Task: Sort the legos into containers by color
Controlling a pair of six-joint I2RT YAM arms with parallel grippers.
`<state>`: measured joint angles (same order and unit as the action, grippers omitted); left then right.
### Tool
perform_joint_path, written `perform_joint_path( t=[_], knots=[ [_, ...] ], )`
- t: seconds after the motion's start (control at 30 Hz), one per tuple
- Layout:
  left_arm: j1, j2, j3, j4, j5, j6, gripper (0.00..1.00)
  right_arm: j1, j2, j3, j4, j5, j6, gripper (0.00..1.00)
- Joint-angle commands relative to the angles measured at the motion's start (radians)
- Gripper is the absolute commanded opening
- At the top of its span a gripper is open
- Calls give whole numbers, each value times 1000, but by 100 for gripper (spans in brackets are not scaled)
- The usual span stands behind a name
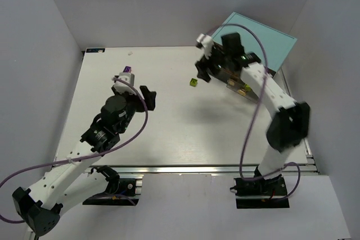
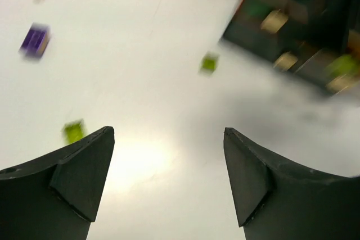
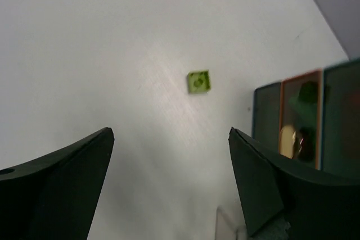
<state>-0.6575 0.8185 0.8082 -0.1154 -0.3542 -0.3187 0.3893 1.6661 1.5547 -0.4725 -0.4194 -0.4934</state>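
Both claws are spread wide with nothing in them. The right claw (image 3: 169, 133) hangs right by the front of the cabinet (image 1: 264, 35), and the left claw (image 2: 169, 133) is well away from it. A lime brick (image 1: 193, 82) sits on the table (image 1: 169, 133) near the cabinet. A purple brick (image 2: 35, 40) lies much farther from the cabinet.

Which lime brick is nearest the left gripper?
The near lime brick, just beside one fingertip of the open left gripper. The far lime brick lies well beyond it, close to the drawer cabinet.
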Motion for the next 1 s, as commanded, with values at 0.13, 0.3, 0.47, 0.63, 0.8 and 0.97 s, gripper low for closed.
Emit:
perform_joint_path(
  t=[0.13,0.3,0.47,0.63,0.8,0.97],
  knots=[
    [1,-110,-76,-257,-97,110,90,109,553,681,-218,457,50,89],
    [1,-78,-72,-263,-57,113,91,118,670,722,-129,485,168,89],
    [1,-68,-72,-256,-32,121,91,115,713,716,-78,467,219,86],
    [1,-78,-75,-253,-32,122,91,112,768,706,-75,446,233,85],
    [1,-79,-75,-253,-32,124,91,102,790,683,-81,389,208,84],
    [1,-74,-75,-251,-28,124,91,92,807,679,-95,349,165,82]
  ],
)
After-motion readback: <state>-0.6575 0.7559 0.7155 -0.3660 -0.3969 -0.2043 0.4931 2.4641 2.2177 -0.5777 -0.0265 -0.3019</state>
